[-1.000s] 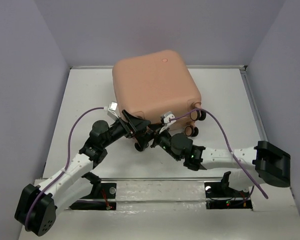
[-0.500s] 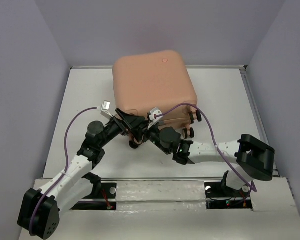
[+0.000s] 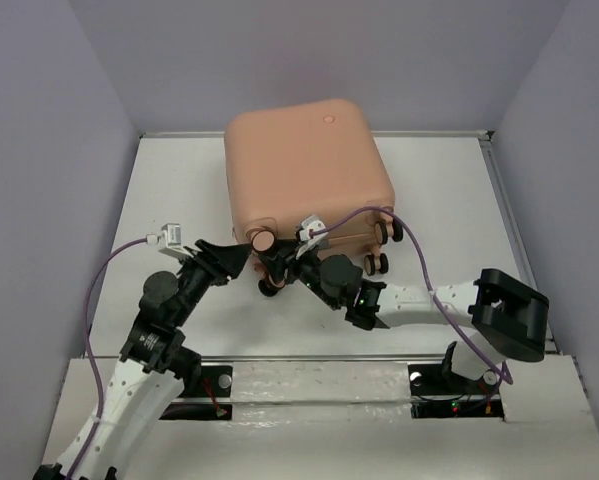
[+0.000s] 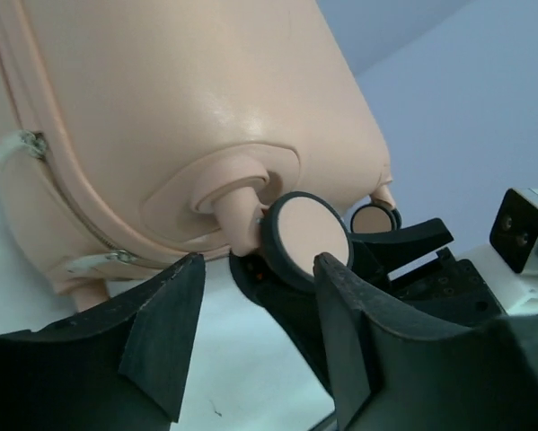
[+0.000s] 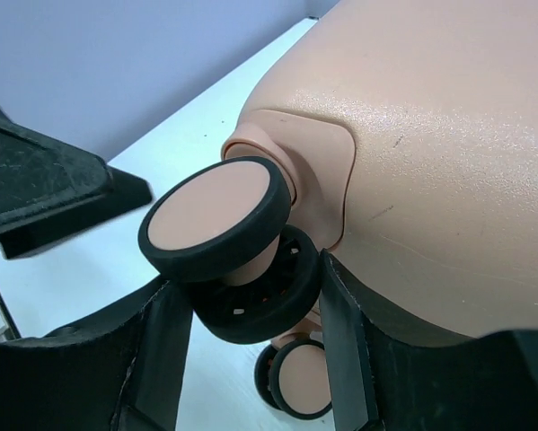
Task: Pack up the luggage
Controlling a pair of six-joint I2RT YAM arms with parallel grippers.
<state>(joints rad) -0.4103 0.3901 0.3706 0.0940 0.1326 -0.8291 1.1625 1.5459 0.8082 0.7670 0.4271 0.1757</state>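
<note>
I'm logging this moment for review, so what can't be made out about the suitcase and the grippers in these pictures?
Inside of the luggage: every view, the shut shell hides it.
Zipper: left wrist, the left edge cuts it off, so closed all round or not is unknown.
Right gripper: right wrist, a wheel fills the gap; whether the fingers squeeze it is unclear.
Left arm: top view, bottom edge cuts off its elbow.

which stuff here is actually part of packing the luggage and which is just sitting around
Job:
- closed peach-pink hard-shell suitcase
- its black-and-pink caster wheel, between the right claw's fingers
- left claw, open beside that wheel

Just there:
- white table
- purple cables on the arms
</note>
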